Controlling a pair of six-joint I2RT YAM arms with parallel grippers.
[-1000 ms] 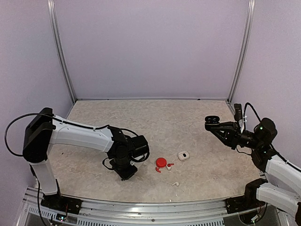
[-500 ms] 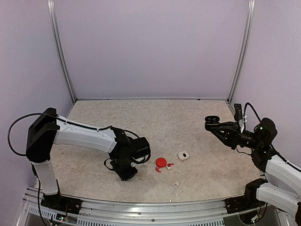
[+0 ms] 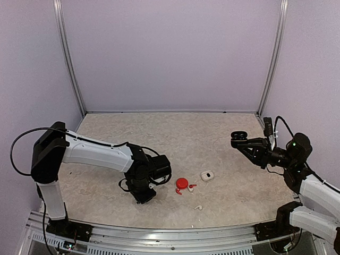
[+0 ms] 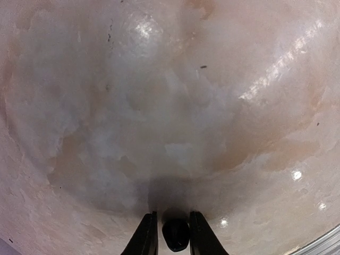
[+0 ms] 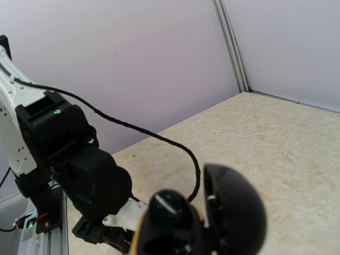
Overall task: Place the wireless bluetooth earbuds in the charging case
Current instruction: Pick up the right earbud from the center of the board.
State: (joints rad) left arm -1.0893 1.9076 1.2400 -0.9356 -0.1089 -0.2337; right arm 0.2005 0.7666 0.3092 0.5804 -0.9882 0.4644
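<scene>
My left gripper (image 3: 142,195) is down on the table at the near left. In the left wrist view its two black fingers (image 4: 149,234) press close on either side of a small black earbud (image 4: 176,236) that rests on the surface. My right gripper (image 3: 247,142) hangs in the air at the right, shut on a black charging case (image 3: 239,135) whose lid (image 5: 234,212) stands open beside its base (image 5: 170,218). The case hides the right fingers in the wrist view.
A red case (image 3: 182,183) with red earbuds (image 3: 178,191) beside it lies mid-table. A white case (image 3: 207,175) sits just right of it, and a white earbud (image 3: 197,207) lies nearer the front rail. The left arm (image 5: 79,170) and its cable show in the right wrist view.
The left arm has shifted slightly right and its jaws have drawn together round the black earbud. The right arm with the black case has stayed where it was.
</scene>
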